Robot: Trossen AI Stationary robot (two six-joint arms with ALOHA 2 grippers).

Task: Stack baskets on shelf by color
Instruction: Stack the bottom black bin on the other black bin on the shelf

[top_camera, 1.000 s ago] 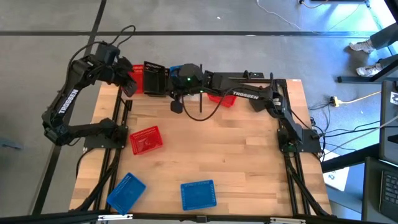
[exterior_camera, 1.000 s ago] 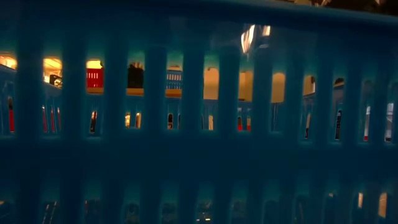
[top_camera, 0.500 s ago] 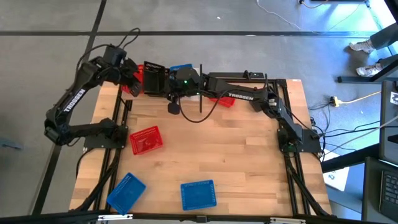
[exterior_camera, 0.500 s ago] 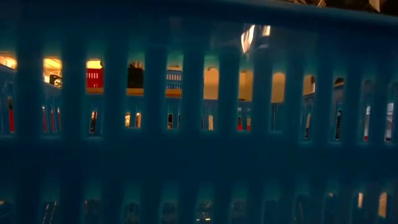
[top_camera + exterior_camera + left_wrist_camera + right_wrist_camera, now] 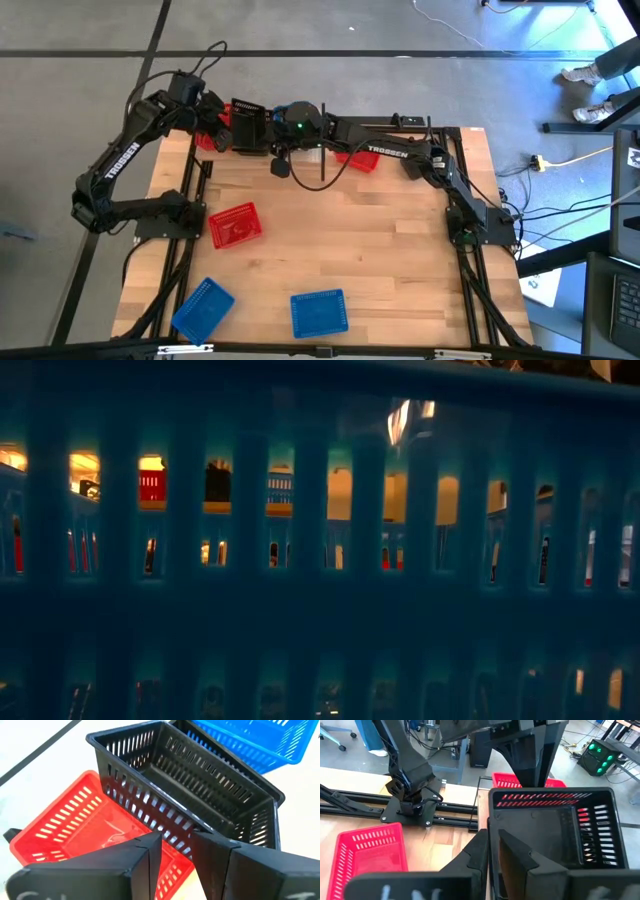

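Observation:
At the table's far edge a black basket (image 5: 250,125) sits between both grippers, a blue basket (image 5: 290,108) behind it. My left gripper (image 5: 208,125) (image 5: 175,857) is open over a red basket (image 5: 85,830) that is tilted against the black basket (image 5: 200,790) at the pale shelf (image 5: 45,755). My right gripper (image 5: 272,133) (image 5: 497,857) is shut on the black basket (image 5: 555,830) from its other side. Another red basket (image 5: 355,158) lies under the right arm. One red basket (image 5: 235,225) and two blue baskets (image 5: 203,307) (image 5: 320,312) rest flat on the tabletop. My left gripper is open over the red basket at a corner of its wall (image 5: 179,865), the fingers slanting down from the table's left. The basket is tilted, its open side toward the camera, next to the black basket. Whether it is lifted clear cannot be told. My right gripper holds the black basket by its end wall (image 5: 491,827), one finger inside and one outside, slanting down from the table's right. The basket stays upright, open side up. Whether its bottom rests on the shelf cannot be told.
A blue basket's slotted wall (image 5: 320,610) fills the low view; through its slots small red (image 5: 150,485), black (image 5: 218,482) and blue (image 5: 280,488) baskets show far off. A thin black post (image 5: 323,150) stands by the right gripper. The left arm's base (image 5: 410,795) sits at the table's left.
My left gripper has moved a little toward the far edge and toward the black basket, the red basket staying in place. My right gripper has stayed at the black basket, and the black basket has kept its place.

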